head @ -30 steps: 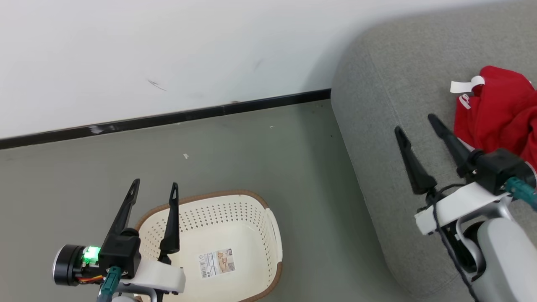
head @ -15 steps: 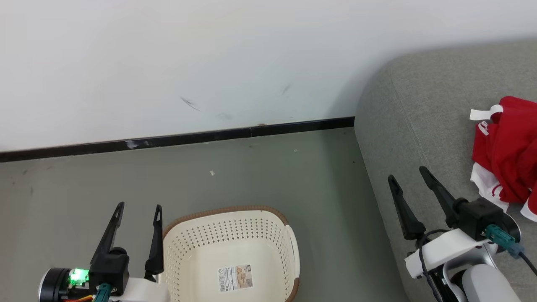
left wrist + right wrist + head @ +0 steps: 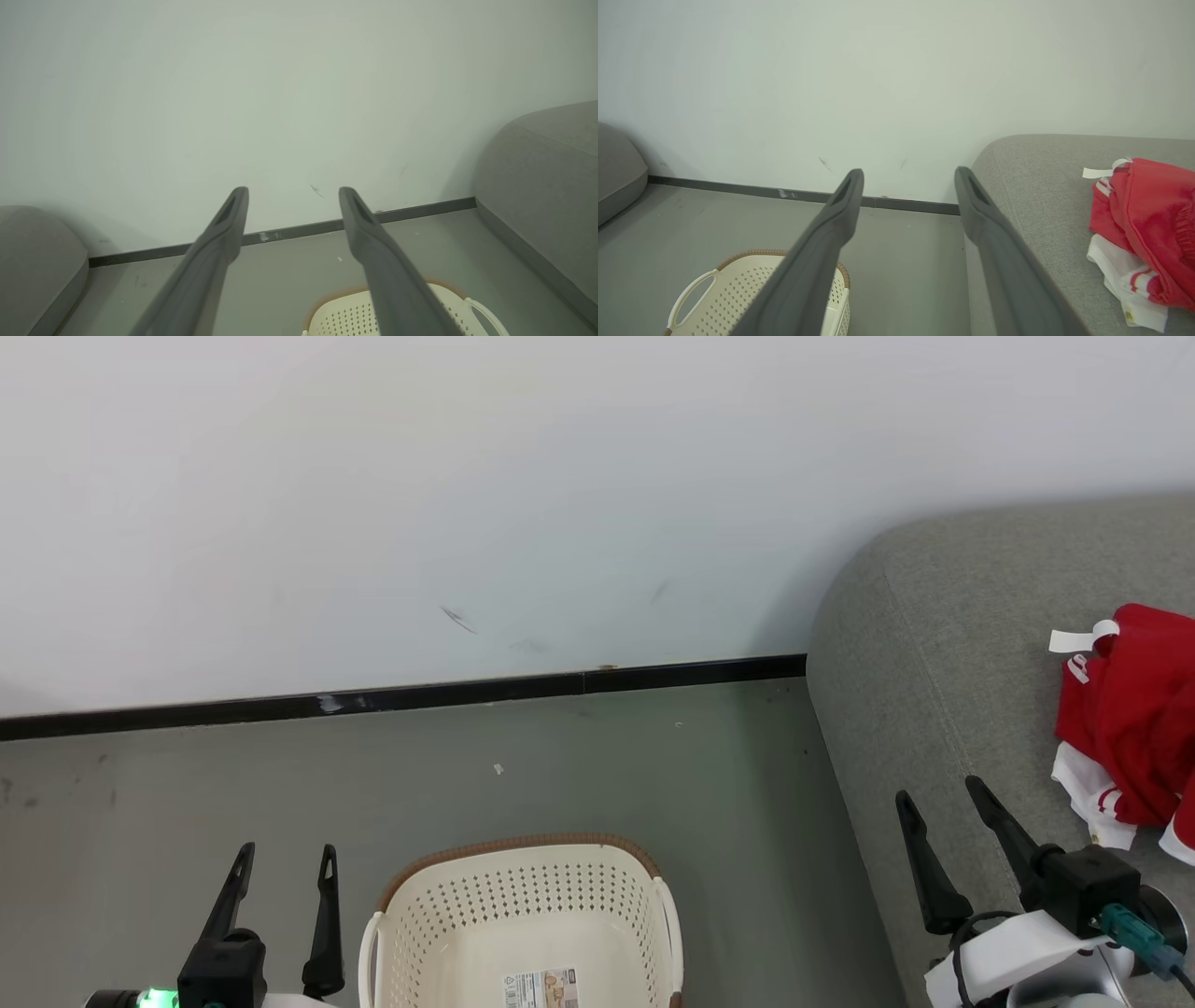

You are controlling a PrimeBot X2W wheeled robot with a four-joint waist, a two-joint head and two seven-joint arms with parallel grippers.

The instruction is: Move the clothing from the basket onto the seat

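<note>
Clothing: the clothing (image 3: 1134, 709), red with white trim, lies in a crumpled heap on top of the seat (image 3: 934, 644), well in from the seat's rounded end edge. The head view's right border cuts part of it off. A white piece with red stripes (image 3: 1088, 793) pokes out from under the heap's near side.
Tag: a white tag (image 3: 1074, 639) sticks out of the heap's far corner, on the side nearer the wall (image 3: 467, 476).
Seat: grey and upholstered. Its rounded end edge faces the open floor (image 3: 579, 775) and its far side stands by the wall.
Basket: the basket (image 3: 523, 845) stands upright on the floor, beside the seat's rounded end edge and apart from it. Its brown rim, perforated cream walls and white side handles (image 3: 667, 915) show. A paper label (image 3: 541, 987) lies on its bare bottom.
Left gripper: the left gripper (image 3: 287, 849) hangs above the floor just beside the basket's left handle. Its two dark fingers (image 3: 371, 242) are spread, with only air between them.
Right gripper: the right gripper (image 3: 937, 790) hangs over the seat near its rounded end edge, spread wide and gripping nothing. The clothing lies to its right, apart from the fingertips.
Wall: pale, with faint scuffs and a dark baseboard (image 3: 420, 695) along its foot.
Other furniture: the left wrist view shows another grey cushioned piece (image 3: 37, 252) at the floor's far left, by the wall.
</note>
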